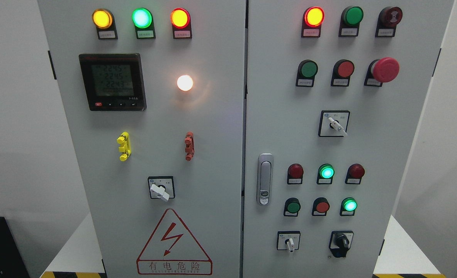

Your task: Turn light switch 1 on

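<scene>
A grey two-door electrical cabinet (213, 154) fills the head view. On its left door a round white lamp (184, 82) glows. Below it sit a yellow toggle (123, 146) and a red toggle (189, 145), and under them a white rotary switch (160, 190) whose knob points down to the right. Three pilot lights at the top left are lit: yellow (102, 18), green (141, 17) and red-orange (180, 17). Neither of my hands shows anywhere in the picture.
A digital meter (112, 82) sits on the left door above a high-voltage warning triangle (174, 243). The right door carries a red mushroom stop button (385, 70), several push buttons, three rotary selectors and a door latch (265, 179). The cabinet stands on a white base with hazard tape (73, 274).
</scene>
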Controlling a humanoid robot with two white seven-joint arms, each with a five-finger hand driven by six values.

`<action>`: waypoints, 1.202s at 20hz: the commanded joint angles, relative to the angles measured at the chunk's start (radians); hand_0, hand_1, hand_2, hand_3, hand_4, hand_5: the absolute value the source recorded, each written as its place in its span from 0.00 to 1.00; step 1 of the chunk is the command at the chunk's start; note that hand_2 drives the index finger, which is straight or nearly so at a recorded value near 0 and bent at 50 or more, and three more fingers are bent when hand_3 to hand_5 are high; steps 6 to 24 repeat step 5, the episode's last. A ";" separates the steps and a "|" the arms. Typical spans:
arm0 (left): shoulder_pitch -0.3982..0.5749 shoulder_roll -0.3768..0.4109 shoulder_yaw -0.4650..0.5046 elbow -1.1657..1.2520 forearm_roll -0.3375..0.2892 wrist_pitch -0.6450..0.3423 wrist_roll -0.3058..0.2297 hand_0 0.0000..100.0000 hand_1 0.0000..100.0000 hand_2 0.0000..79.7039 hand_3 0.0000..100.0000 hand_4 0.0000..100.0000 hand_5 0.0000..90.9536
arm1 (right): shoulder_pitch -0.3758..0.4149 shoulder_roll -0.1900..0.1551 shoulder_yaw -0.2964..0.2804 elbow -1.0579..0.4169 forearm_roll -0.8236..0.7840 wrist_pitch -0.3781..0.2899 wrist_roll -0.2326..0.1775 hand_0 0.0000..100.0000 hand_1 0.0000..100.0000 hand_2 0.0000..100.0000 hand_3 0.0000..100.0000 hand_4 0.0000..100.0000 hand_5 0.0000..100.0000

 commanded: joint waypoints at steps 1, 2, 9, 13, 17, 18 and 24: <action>-0.032 0.000 -0.021 0.147 -0.008 0.002 0.002 0.23 0.00 0.00 0.00 0.00 0.00 | 0.000 0.001 0.001 0.000 0.000 0.000 0.001 0.00 0.00 0.00 0.00 0.00 0.00; -0.032 -0.001 -0.021 0.153 -0.008 0.002 0.002 0.23 0.00 0.00 0.00 0.00 0.00 | 0.000 0.001 0.001 0.000 0.000 0.000 0.001 0.00 0.00 0.00 0.00 0.00 0.00; -0.033 -0.017 -0.024 0.158 -0.008 0.002 0.004 0.22 0.00 0.00 0.00 0.00 0.00 | 0.000 0.001 -0.001 0.000 0.000 0.000 0.001 0.00 0.00 0.00 0.00 0.00 0.00; -0.033 -0.017 -0.024 0.158 -0.008 0.002 0.004 0.22 0.00 0.00 0.00 0.00 0.00 | 0.000 0.001 -0.001 0.000 0.000 0.000 0.001 0.00 0.00 0.00 0.00 0.00 0.00; -0.033 -0.017 -0.024 0.158 -0.008 0.002 0.004 0.22 0.00 0.00 0.00 0.00 0.00 | 0.000 0.001 -0.001 0.000 0.000 0.000 0.001 0.00 0.00 0.00 0.00 0.00 0.00; -0.033 -0.017 -0.024 0.158 -0.008 0.002 0.004 0.22 0.00 0.00 0.00 0.00 0.00 | 0.000 0.001 -0.001 0.000 0.000 0.000 0.001 0.00 0.00 0.00 0.00 0.00 0.00; -0.033 -0.017 -0.024 0.158 -0.008 0.002 0.004 0.22 0.00 0.00 0.00 0.00 0.00 | 0.000 0.001 -0.001 0.000 0.000 0.000 0.001 0.00 0.00 0.00 0.00 0.00 0.00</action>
